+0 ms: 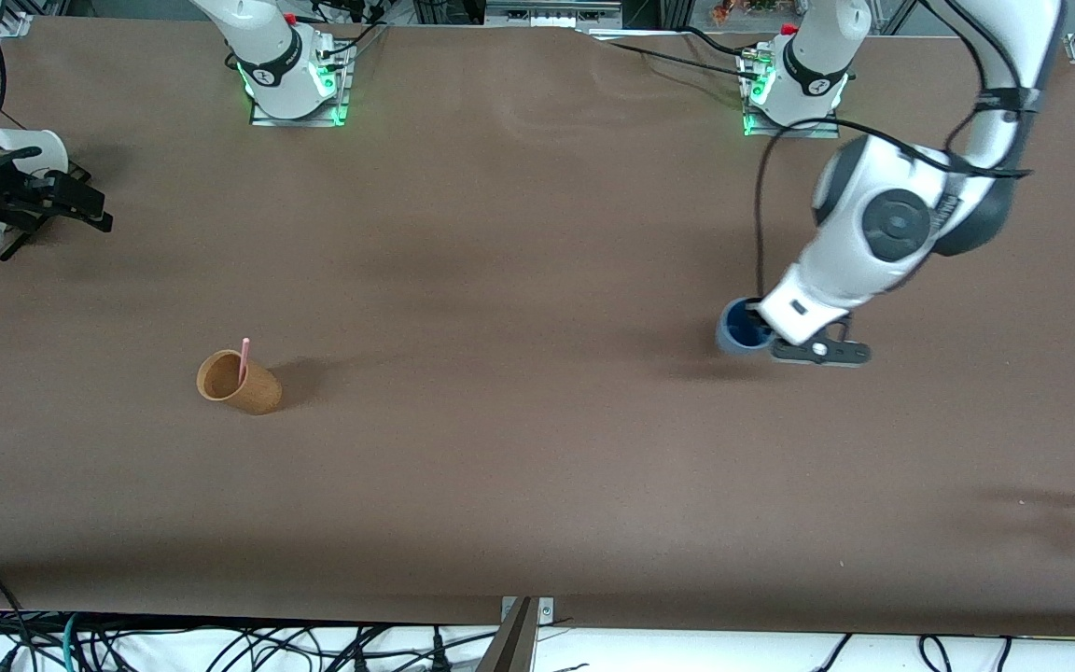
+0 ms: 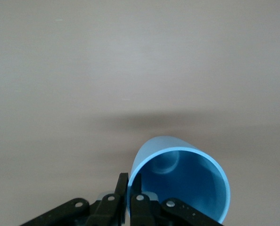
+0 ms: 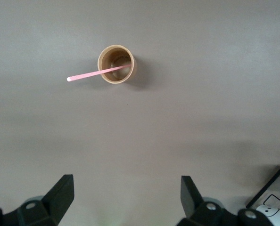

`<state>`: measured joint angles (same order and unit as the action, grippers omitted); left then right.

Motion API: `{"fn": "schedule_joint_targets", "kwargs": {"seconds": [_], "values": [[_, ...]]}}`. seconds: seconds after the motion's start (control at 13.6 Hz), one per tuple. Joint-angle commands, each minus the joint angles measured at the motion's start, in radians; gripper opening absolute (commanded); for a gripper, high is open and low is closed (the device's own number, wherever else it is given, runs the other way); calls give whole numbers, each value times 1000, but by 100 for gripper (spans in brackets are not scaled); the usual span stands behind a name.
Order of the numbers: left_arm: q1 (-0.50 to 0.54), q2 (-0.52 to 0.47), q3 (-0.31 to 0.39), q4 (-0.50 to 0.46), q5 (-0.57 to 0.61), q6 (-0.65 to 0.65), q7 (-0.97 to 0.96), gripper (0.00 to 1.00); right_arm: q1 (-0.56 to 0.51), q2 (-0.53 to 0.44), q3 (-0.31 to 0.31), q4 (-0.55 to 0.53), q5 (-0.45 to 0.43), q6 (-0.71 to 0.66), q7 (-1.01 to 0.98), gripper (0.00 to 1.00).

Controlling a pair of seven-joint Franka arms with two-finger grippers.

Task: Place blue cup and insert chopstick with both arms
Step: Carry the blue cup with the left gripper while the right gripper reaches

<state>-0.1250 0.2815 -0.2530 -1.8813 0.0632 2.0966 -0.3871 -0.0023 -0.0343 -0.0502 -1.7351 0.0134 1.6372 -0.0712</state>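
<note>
So right now the left arm's black two-finger gripper point(image 1: 766, 329) is at the small blue-grey tapered cup with the brighter blue inside point(image 1: 741, 329), toward the left arm's end of the brown table point(image 1: 519, 280). From the left wrist view the fingers point(image 2: 123, 190) are pinched on the cup's rim wall point(image 2: 177, 188), one inside and one outside, so it's clenched on the cup. The cup looks tipped a bit in the front view, and its base is off the table, hard to say by how much. The thin pale pink chopstick point(image 1: 244, 360) isn't loose, it's standing in the tan wooden-looking cup point(image 1: 239, 381), well apart, toward the right arm's end and nearer the front camera. The right arm's gripper point(image 1: 71, 201) waits up at its end of the table, fingers point(image 3: 62, 193) spread wide and empty, looking down on the tan cup from well above. My take: a rim pinch is a weak hold, so move the blue cup slowly, keep it level, set the base flat before letting go, and place it where the right arm can reach it easily with the stick.
</note>
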Motion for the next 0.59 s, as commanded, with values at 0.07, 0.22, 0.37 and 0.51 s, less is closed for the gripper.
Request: {"fn": "schedule_joint_targets", "kwargs": {"seconds": [0.07,0.22,0.37,0.51], "values": [[-204,192,12,259,-13,-64,-253,0,-10,-15,16,-8,-3,-5,2,100],[-300,307,15,446,-13,-136,-326,0,-8,-15,27,-4,-4,-4,5,100],[-353,408,18,591,-13,-178,-337,0,-10,-4,26,-4,-1,-5,2,100],[-384,464,21,662,-8,-173,-335,0,7,28,35,-6,-13,-35,8,100]]}}
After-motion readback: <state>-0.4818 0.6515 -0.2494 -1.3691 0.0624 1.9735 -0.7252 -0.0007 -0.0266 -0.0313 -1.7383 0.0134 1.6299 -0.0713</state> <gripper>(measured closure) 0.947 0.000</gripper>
